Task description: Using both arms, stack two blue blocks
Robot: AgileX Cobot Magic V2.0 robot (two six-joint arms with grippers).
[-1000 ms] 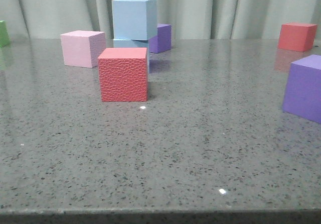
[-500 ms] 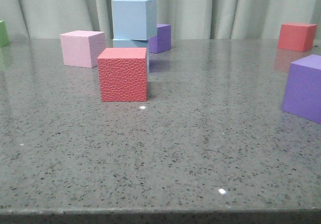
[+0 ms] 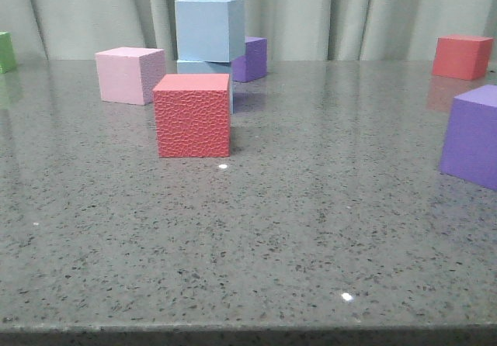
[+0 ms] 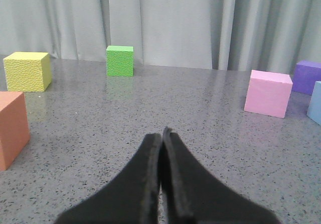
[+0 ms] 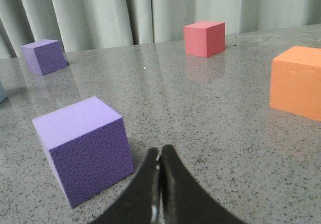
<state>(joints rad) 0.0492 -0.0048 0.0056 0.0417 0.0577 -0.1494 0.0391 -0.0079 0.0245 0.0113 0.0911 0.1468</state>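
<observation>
In the front view one light blue block (image 3: 208, 29) sits on top of the other blue block (image 3: 203, 68), whose lower part is hidden behind a red textured cube (image 3: 192, 114). An edge of a blue block shows at the side of the left wrist view (image 4: 316, 103). No gripper shows in the front view. My left gripper (image 4: 161, 133) is shut and empty, low over bare table. My right gripper (image 5: 160, 151) is shut and empty, beside a purple cube (image 5: 83, 146).
Front view: pink cube (image 3: 129, 74), purple cube behind the stack (image 3: 253, 58), red cube at back right (image 3: 460, 56), purple cube at right (image 3: 470, 134), green cube at far left (image 3: 6, 51). Left wrist view: yellow (image 4: 27, 71), green (image 4: 120, 61), orange (image 4: 11, 128) cubes. Right wrist view: orange cube (image 5: 297, 81).
The whole front view has shifted very slightly to the right; the blocks themselves have not moved.
</observation>
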